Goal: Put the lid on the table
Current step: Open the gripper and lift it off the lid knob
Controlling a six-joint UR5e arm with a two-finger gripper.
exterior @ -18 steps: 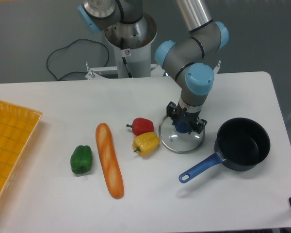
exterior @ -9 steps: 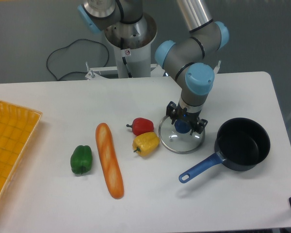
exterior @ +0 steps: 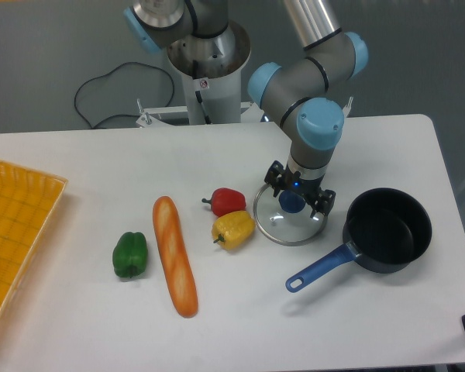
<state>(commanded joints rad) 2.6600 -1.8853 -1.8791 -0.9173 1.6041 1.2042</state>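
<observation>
The lid [exterior: 290,217] is seen lying flat on the table [exterior: 372,310], toward its right edge, between a yellow pepper [exterior: 232,229] and a saucepan [exterior: 389,230]. Directly above its blue knob, the gripper [exterior: 298,194] is held with jaws spread, nothing grasped. Only a straight lift is judged needed.

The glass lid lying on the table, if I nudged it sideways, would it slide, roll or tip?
The lid lies flat on the table, so it would probably slide, not roll. Its metal rim on the smooth top looks slippery. Being glass, it is likely rigid and breakable.
</observation>
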